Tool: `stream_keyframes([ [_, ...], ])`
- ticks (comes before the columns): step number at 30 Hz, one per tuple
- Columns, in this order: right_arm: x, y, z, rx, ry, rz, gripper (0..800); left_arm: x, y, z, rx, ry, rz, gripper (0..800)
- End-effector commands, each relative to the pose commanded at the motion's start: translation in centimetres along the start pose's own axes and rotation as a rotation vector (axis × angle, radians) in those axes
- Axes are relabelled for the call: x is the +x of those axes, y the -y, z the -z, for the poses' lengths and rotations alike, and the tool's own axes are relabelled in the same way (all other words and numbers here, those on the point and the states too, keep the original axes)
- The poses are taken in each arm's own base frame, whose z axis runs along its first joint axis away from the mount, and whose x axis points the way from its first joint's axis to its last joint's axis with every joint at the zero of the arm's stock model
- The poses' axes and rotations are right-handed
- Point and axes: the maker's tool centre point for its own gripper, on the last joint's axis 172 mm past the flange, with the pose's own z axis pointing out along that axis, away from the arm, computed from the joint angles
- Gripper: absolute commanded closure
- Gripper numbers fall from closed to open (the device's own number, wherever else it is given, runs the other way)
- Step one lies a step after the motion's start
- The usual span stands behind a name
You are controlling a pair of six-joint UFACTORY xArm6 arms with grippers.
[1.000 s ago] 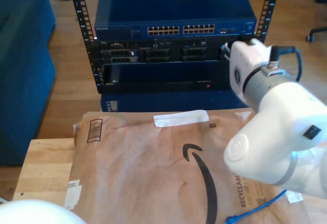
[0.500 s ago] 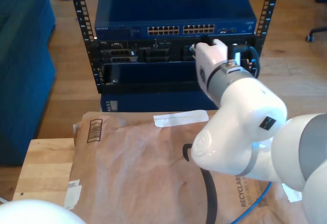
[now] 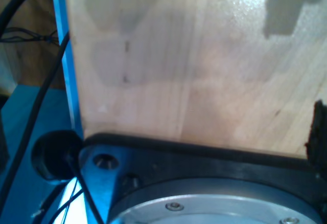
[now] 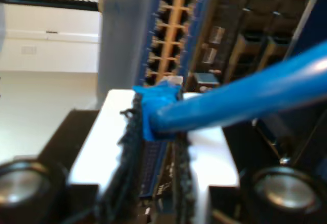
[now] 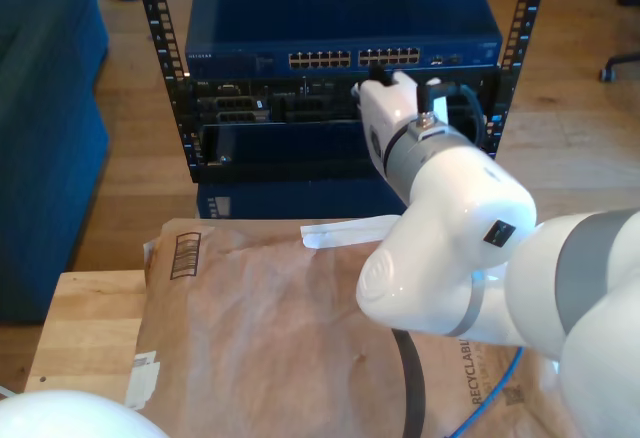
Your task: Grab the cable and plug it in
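My second gripper [image 4: 156, 147]: holding the blue cable [image 4: 240, 101] tight, close to the switch ports [image 4: 166, 35].
My first gripper: open, holding nothing.

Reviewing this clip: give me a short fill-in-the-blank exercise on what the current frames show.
1. My second gripper is shut on the thin cable whose colour is bright ____.
2. In the exterior view, the white arm reaches toward the dark blue network ____ with its row of ports.
3. On the wooden table lies a crumpled brown ____ mailer.

Missing words: blue; switch; paper
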Motion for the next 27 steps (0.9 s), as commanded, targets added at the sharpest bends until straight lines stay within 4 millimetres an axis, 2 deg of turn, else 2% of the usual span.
stream_keyframes([
  [3, -0.4, 0.0, 0.0, 0.001, 0.007, 0.01, 800, 0.0, 0.0, 0.0, 0.0, 0.0, 0.0, 2],
  [5, -0.7, 0.5, -0.7, 0.008, 0.007, 0.007, 800, 0.0, 0.0, 0.0, 0.0, 0.0, 0.0, 2],
  [7, -0.8, 1.9, -1.6, 0.038, -0.007, 0.002, 800, 0.0, 0.0, 0.0, 0.0, 0.0, 0.0, 2],
  [9, 0.0, 3.2, -1.8, 0.09, -0.05, -0.004, 800, 0.0, 0.0, 0.0, 0.001, 0.0, -0.001, 2],
  [13, 2.5, 3.7, -2.0, 0.116, -0.113, -0.04, 800, 0.0, 0.0, 0.0, 0.001, 0.0, -0.001, 2],
  [15, 2.8, 2.4, -2.9, 0.104, -0.129, -0.065, 800, 0.0, 0.0, 0.0, 0.0, 0.002, 0.002, 2],
  [19, 4.4, 1.5, -2.6, 0.148, -0.181, -0.179, 800, -0.1, 0.0, 0.0, 0.0, 0.003, 0.0, 2],
  [21, 6.6, 1.7, -2.9, 0.17, -0.218, -0.23, 800, 0.0, 0.0, 0.0, 0.0, 0.002, 0.002, 2],
  [22, 7.1, 1.8, -2.9, 0.173, -0.225, -0.233, 800, 0.0, 0.0, 0.0, 0.0, 0.002, 0.002, 2],
  [27, 7.6, 2.3, -4.4, 0.208, -0.256, -0.237, 800, 0.0, 0.0, 0.0, 0.0, 0.002, 0.0, 2],
])
